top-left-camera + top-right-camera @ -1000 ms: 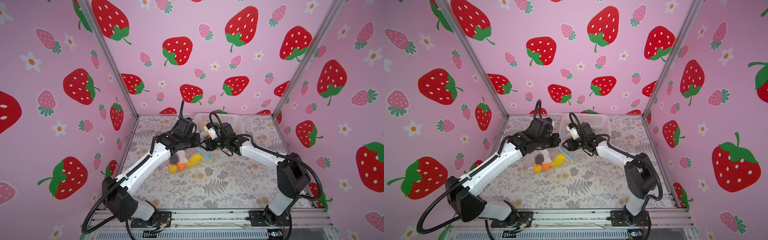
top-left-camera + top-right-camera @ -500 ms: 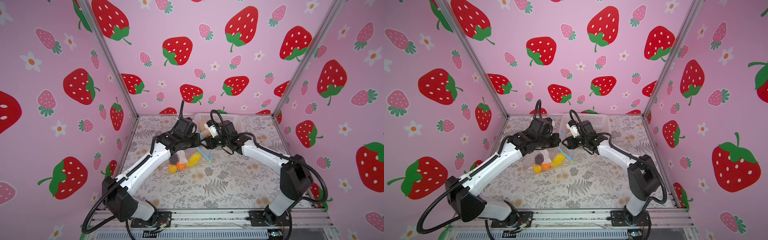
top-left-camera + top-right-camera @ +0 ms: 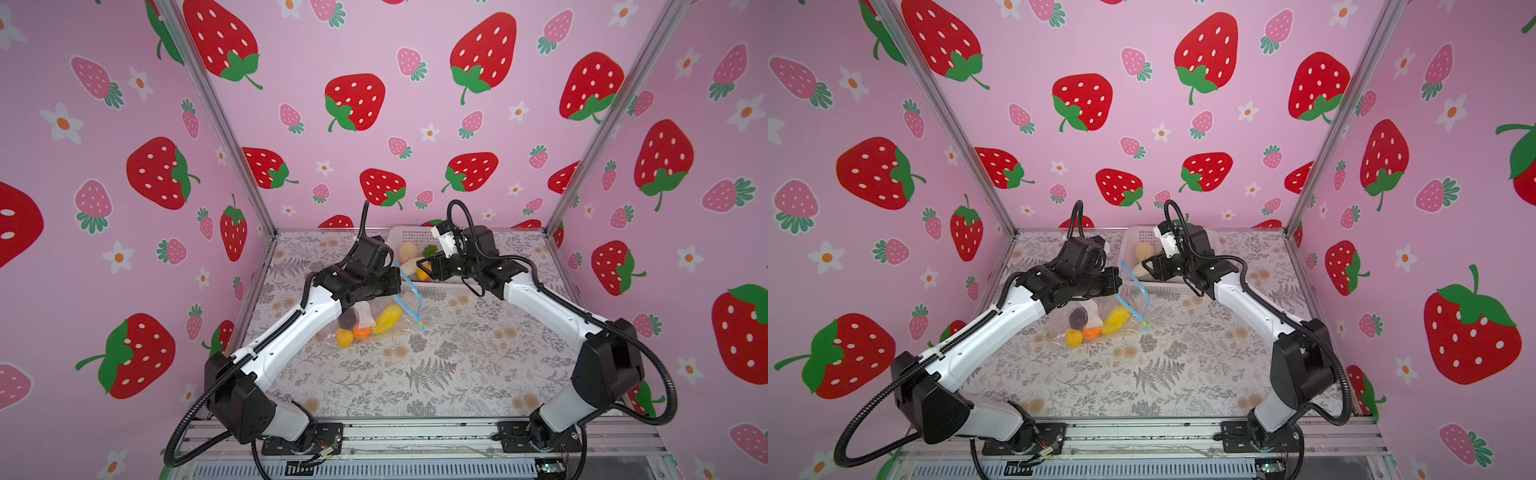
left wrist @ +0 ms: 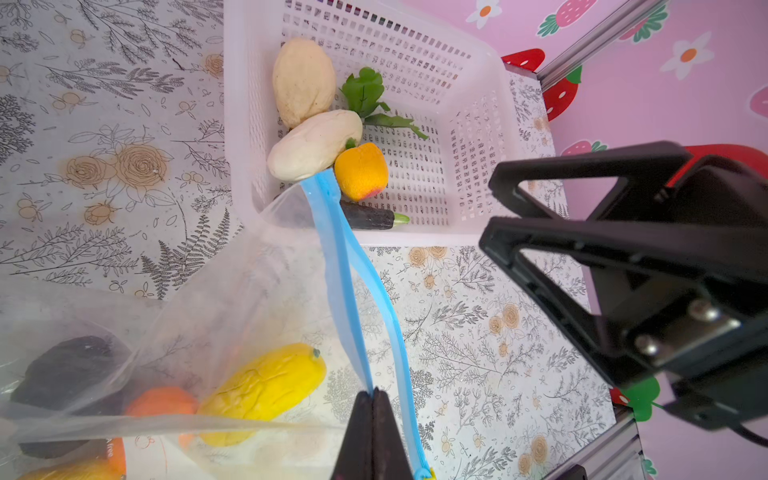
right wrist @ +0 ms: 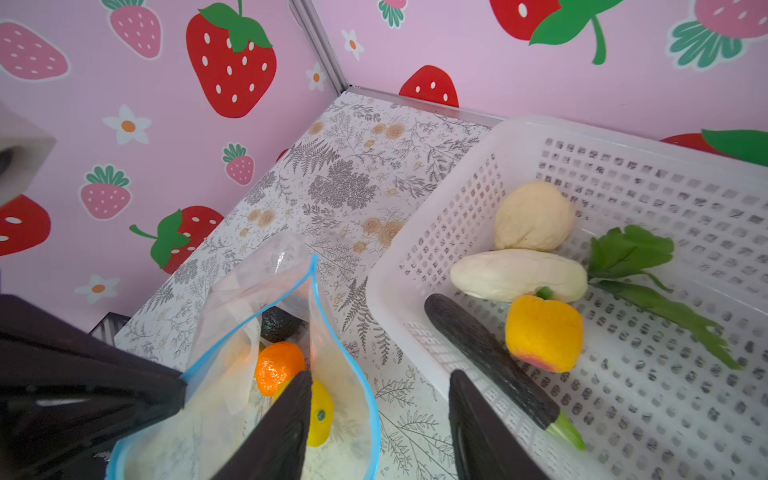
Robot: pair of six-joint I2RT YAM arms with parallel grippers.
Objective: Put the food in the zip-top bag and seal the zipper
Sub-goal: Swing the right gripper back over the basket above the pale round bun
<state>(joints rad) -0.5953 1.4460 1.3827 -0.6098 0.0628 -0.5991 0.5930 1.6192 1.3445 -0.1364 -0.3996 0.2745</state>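
Note:
The clear zip-top bag point(image 3: 374, 320) lies mid-table with a yellow piece point(image 4: 266, 390), an orange one point(image 5: 278, 365) and a dark one point(image 4: 66, 370) inside. My left gripper point(image 4: 374, 392) is shut on one lip of the blue zipper point(image 4: 336, 257), holding the mouth up and open. More food lies in the white basket point(image 5: 415, 257): a beige piece point(image 5: 534, 216), a white one point(image 5: 515, 274), a yellow-orange one point(image 5: 544, 332), a dark eggplant point(image 5: 486, 357) and green leaves point(image 5: 631, 253). My right gripper point(image 5: 380, 374) hangs open and empty between bag mouth and basket front wall.
The basket point(image 3: 405, 237) stands against the back wall, right of centre. The two grippers are close together, the right gripper point(image 4: 490, 210) just beyond the bag's mouth. Flowered table cover point(image 3: 436, 374) spreads in front of the bag. Pink strawberry walls close three sides.
My right gripper has moved back and slightly up, from over the bag's mouth toward the basket's front wall, still open. The left gripper and the bag have stayed put.

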